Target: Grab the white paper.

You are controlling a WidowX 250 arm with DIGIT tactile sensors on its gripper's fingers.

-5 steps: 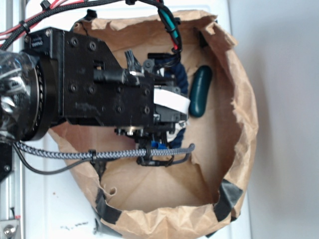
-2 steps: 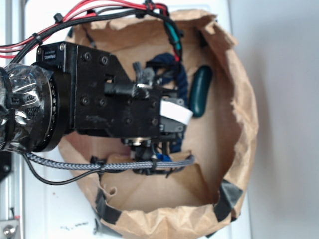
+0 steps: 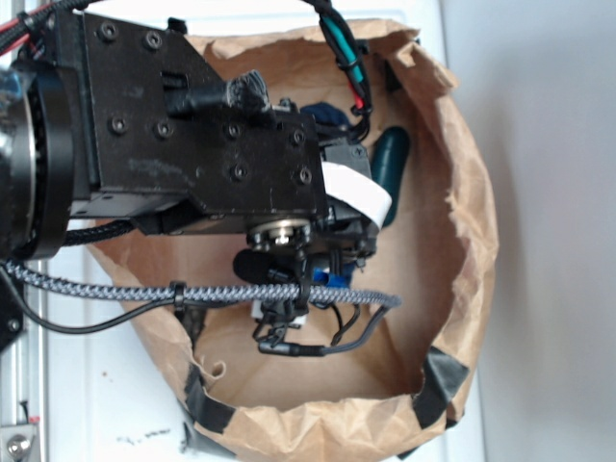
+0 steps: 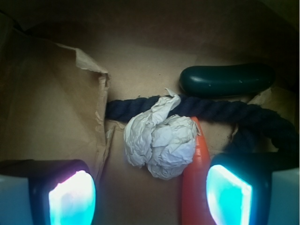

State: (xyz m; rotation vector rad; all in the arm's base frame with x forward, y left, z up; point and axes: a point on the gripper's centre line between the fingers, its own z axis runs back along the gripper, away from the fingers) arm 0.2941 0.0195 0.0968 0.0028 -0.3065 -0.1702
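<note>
The white paper [image 4: 161, 143], a crumpled off-white wad, lies on the brown bag floor in the wrist view, touching the dark blue rope [image 4: 211, 110] behind it and the orange toy carrot [image 4: 194, 187] on its right. My gripper [image 4: 150, 197] is open, its two glowing pads low in the frame on either side, and the wad sits just ahead of the gap between them. In the exterior view the black gripper [image 3: 351, 226] hovers inside the paper bag [image 3: 462, 241] and hides the wad.
A dark green pickle-shaped toy [image 4: 227, 79] [image 3: 390, 168] lies beyond the rope. A folded flap of bag wall [image 4: 70, 93] rises on the left. The bag's rim, taped in black [image 3: 438, 380], rings the gripper. Cables [image 3: 241, 294] hang across the bag.
The arm has risen toward the exterior camera, looking larger, and its gripper end has shifted slightly right and toward the bag's far side. The cables swung higher across the bag.
</note>
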